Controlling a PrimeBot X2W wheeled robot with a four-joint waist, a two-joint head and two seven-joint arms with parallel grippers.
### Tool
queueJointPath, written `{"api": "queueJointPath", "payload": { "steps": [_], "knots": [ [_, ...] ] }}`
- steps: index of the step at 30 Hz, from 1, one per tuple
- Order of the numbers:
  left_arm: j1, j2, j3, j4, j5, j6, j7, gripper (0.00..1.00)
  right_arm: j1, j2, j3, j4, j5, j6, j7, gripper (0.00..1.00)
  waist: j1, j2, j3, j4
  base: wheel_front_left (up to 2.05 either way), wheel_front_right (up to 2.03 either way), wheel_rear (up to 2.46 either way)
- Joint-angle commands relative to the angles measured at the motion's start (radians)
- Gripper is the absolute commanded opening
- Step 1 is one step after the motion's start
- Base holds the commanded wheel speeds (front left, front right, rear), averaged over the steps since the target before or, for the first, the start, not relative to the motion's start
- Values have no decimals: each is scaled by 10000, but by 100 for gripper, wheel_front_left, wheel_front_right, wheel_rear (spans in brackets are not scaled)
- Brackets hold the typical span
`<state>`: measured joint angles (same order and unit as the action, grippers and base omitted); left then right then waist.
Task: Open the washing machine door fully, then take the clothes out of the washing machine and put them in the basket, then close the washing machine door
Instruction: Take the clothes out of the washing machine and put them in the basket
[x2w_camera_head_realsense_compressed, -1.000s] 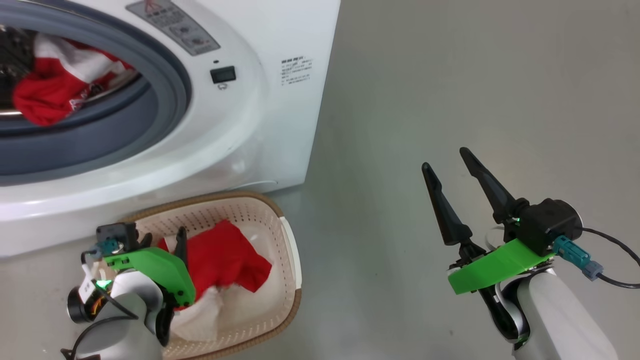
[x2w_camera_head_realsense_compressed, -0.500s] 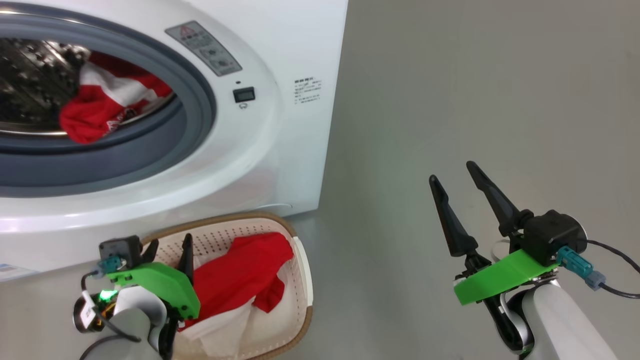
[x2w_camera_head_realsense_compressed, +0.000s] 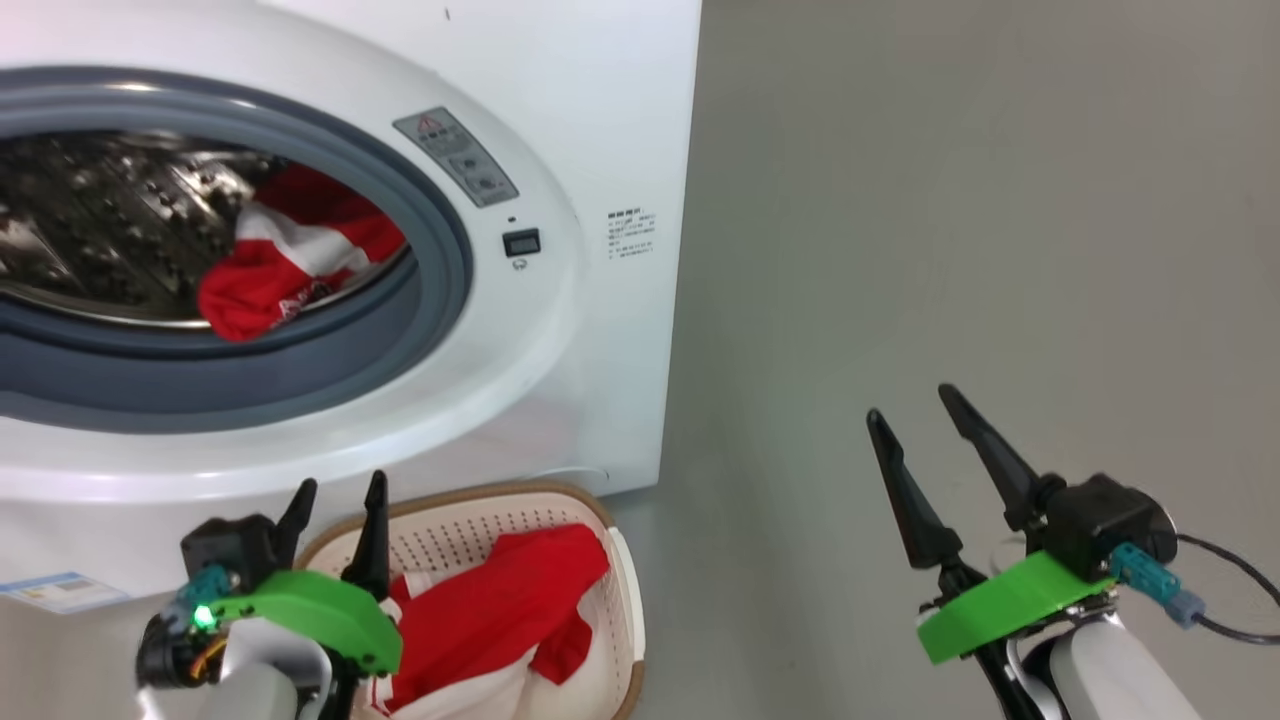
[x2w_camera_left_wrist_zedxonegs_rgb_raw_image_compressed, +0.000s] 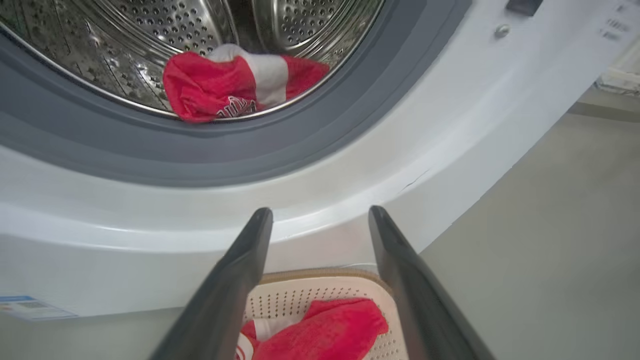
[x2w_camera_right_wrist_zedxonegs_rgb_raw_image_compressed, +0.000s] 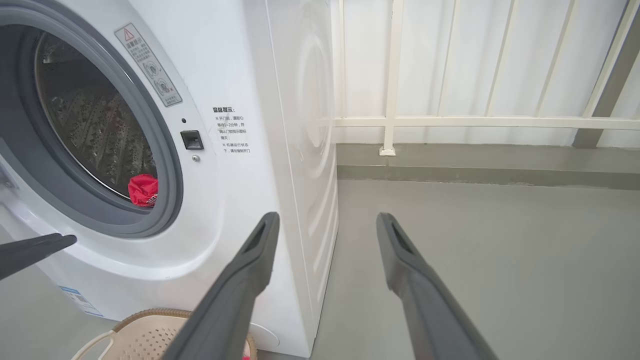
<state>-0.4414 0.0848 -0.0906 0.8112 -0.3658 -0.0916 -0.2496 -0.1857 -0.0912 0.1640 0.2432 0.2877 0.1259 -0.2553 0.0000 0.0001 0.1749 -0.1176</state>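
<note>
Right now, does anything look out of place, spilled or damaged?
Nothing spilled. One oddity: a thin dark hairline mark on the washing machine front, below the drum opening; scratch or crack, cannot tell.

Washing machine (x2w_camera_right_wrist_zedxonegs_rgb_raw_image_compressed: 280, 100) front: grey warning sticker (x2w_camera_right_wrist_zedxonegs_rgb_raw_image_compressed: 148, 64) beside the opening, red triangle with exclamation mark, its small print unreadable. Black printed notice (x2w_camera_right_wrist_zedxonegs_rgb_raw_image_compressed: 231, 130) right of the latch (x2w_camera_right_wrist_zedxonegs_rgb_raw_image_compressed: 192, 140), headed 温馨提示, lines below too small. Red garment (x2w_camera_left_wrist_zedxonegs_rgb_raw_image_compressed: 200, 85) inside has white lettering, illegible. Blue label (x2w_camera_head_realsense_compressed: 62, 590) low on the front, blurred.
</note>
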Motion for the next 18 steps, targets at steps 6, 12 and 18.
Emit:
{"api": "queueJointPath", "payload": {
  "steps": [6,12,18],
  "knots": [
    [1485,166,971,-2262,333,2,-121,100,246,-104,105,-252,-182,48,-65,100,0,-1,-731,95,0,0,0],
    [2579,-22,1587,-3837,644,-19,-121,100,492,-83,10,-387,-193,48,-65,100,0,-1,-1136,102,0,0,0],
    [3465,-213,1703,-5248,1044,0,-122,100,799,-30,-220,-528,-207,48,-65,100,0,-1,-1500,138,0,0,0]
  ]
}}
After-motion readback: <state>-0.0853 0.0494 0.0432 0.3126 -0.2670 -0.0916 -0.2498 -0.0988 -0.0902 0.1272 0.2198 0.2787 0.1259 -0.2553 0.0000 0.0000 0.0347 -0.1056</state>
